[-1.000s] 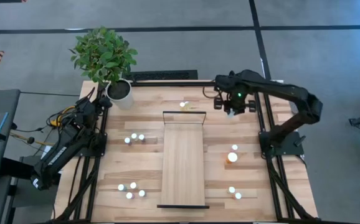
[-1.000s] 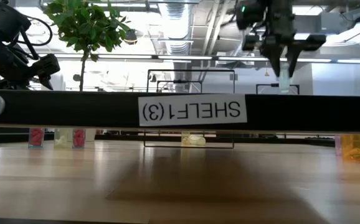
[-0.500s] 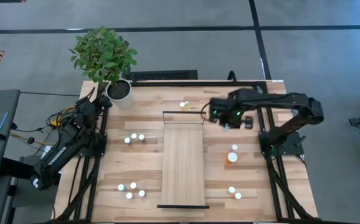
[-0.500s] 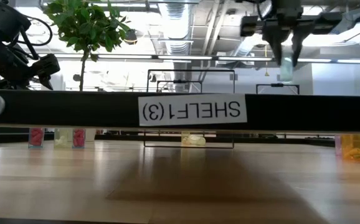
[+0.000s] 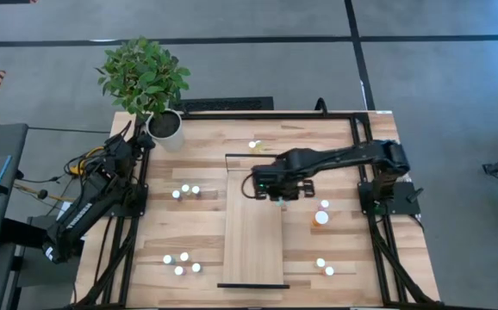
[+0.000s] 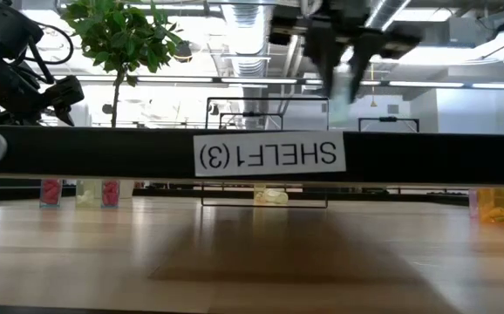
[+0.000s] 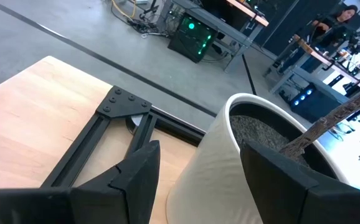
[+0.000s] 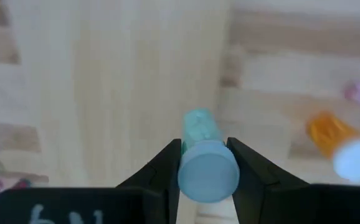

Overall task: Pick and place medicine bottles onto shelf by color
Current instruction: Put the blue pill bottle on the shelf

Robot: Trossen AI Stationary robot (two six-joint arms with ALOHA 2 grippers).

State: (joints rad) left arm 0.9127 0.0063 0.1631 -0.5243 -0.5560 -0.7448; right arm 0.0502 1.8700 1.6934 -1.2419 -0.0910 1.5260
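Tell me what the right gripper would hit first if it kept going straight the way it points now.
Probably the shelf. The right gripper, shut on a teal medicine bottle, points down at the shelf's light panel near its edge. Nothing shows between them, so the bottle's base would likely touch the panel first.

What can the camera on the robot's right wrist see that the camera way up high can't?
Only the right wrist view shows the teal bottle pinched between the right hand's fingers. Only the high view shows the whole shelf, the plant and the waiting left hand near it. Both show the orange bottle on the table.
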